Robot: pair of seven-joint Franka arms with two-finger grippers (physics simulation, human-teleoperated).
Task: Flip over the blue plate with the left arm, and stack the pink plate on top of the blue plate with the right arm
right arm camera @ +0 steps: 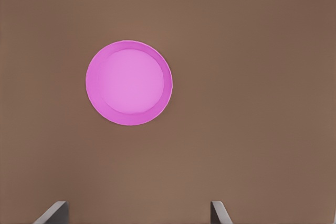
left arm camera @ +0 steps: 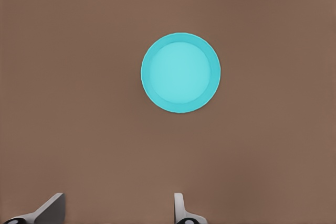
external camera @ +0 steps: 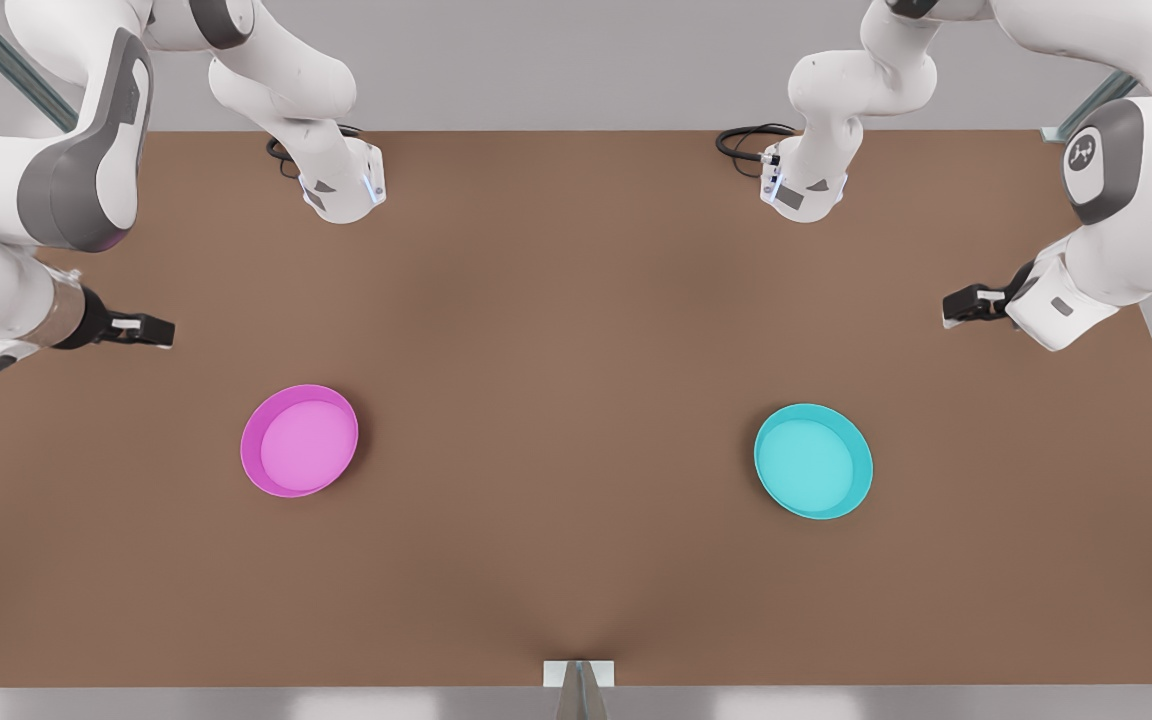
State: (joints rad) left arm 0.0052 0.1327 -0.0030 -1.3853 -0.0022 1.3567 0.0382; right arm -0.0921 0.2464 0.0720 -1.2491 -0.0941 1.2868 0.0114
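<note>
The blue plate (external camera: 813, 461) (left arm camera: 180, 72) lies rim up on the brown table, on the front view's right. The pink plate (external camera: 299, 440) (right arm camera: 129, 83) lies rim up on the front view's left, its lighter inside showing. My left gripper (external camera: 966, 303) (left arm camera: 116, 213) hovers open above the table, behind and to the right of the blue plate, apart from it. My right gripper (external camera: 141, 330) (right arm camera: 137, 214) hovers open behind and to the left of the pink plate, touching nothing. Both arms hold nothing.
The brown table (external camera: 576, 350) stretches wide between the two plates. Black cables (external camera: 748, 138) and the arms' bases sit at its back edge. A small white bracket (external camera: 578, 675) stands at the middle of the front edge.
</note>
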